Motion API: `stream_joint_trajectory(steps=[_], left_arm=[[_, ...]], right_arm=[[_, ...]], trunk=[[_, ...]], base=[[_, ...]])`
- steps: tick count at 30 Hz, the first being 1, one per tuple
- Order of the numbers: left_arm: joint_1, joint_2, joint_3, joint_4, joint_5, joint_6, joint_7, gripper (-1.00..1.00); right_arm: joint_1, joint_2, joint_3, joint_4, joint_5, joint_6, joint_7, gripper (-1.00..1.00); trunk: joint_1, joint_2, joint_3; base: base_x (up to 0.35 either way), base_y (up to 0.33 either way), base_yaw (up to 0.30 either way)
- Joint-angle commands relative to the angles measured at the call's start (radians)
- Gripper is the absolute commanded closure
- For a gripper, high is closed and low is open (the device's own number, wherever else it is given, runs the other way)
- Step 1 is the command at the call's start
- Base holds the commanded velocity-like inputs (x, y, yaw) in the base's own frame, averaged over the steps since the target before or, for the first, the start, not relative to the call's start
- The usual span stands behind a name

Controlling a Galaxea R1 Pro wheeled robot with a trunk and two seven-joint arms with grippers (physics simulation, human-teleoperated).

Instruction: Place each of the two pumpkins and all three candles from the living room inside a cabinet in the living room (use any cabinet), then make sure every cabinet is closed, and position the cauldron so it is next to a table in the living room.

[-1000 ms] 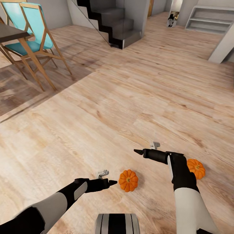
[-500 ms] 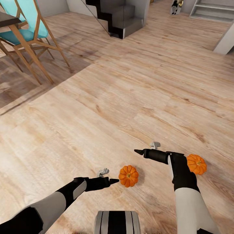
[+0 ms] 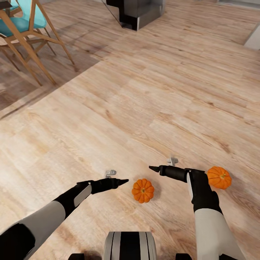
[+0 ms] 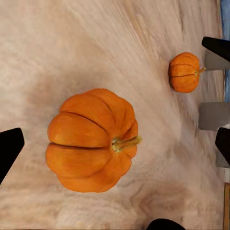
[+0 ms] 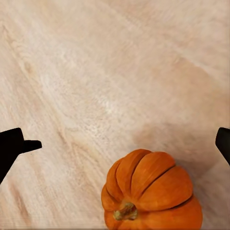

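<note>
On pale, grain-streaked plank flooring, two ribbed orange pumpkins sit a little apart — the nearer pumpkin [image 3: 143, 190] between the robot's two outstretched arms, the farther pumpkin [image 3: 219, 177] just beyond the right forearm. Both are squat and deeply lobed, with short tan-brown stems and a matte skin. The left gripper [image 3: 122, 181], black and tapered to a point, hangs just beside the nearer pumpkin without touching it; seen from its own wrist camera, the dark fingertips [image 4: 9, 148] stand spread wide at the edges of the frame with that pumpkin [image 4: 91, 139] between them and the other one [image 4: 184, 72] smaller beyond. The right gripper [image 3: 154, 168] points across the floor above the nearer pumpkin, its fingertips [image 5: 17, 143] likewise set far apart and holding nothing — a pumpkin [image 5: 151, 191] lies below them on the boards. At the far left stands a wooden-framed chair [image 3: 30, 32] with a turquoise seat, and dark grey steps [image 3: 139, 11] rise at the back of the room.
</note>
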Motion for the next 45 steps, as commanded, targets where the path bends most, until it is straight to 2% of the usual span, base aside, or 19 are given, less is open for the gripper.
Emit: stream_joint_trajectory(steps=[1, 4, 7, 10, 28, 34, 45], left_arm=[[0.0, 0.004, -0.001, 0.016, 0.001, -0.012, -0.001, -1.0], [-0.001, 0.008, -0.003, 0.054, 0.0, -0.052, -0.003, -1.0], [0.001, 0.009, -0.006, 0.069, 0.001, -0.065, -0.004, -1.0], [0.002, -0.002, -0.008, 0.107, -0.001, -0.07, -0.004, -1.0], [0.001, -0.009, -0.013, 0.113, -0.001, -0.07, -0.004, -1.0], [0.022, -0.009, -0.014, 0.101, -0.002, -0.077, -0.006, -1.0], [0.034, -0.008, -0.016, 0.096, -0.002, -0.134, -0.004, -1.0]], right_arm=[[0.0, 0.0, 0.0, 0.0, 0.0, 0.0, 0.001, -1.0], [0.0, 0.003, 0.001, 0.0, 0.0, 0.0, 0.002, -1.0], [0.0, 0.004, 0.001, 0.0, 0.0, 0.0, 0.002, -1.0], [0.0, 0.002, 0.001, 0.0, 0.0, 0.0, 0.002, -1.0], [0.0, 0.001, 0.001, -0.001, 0.0, 0.001, 0.002, -1.0], [-0.001, 0.0, -0.001, -0.008, -0.002, 0.009, 0.02, -1.0], [-0.002, 0.0, 0.0, -0.011, 0.0, 0.009, 0.062, -1.0]], trunk=[[0.0, 0.0, -0.004], [0.002, -0.001, -0.016], [0.003, -0.002, -0.027], [0.004, -0.002, -0.039], [0.013, -0.007, -0.108], [0.013, -0.007, -0.108], [0.013, -0.007, -0.108]], base=[[0.0, 0.0, 0.0], [0.0, 0.0, 0.0], [0.0, 0.0, 0.0], [0.0, 0.0, 0.0], [0.0, 0.0, 0.0], [0.015, 0.0, 0.0], [0.043, -0.036, 0.0]])
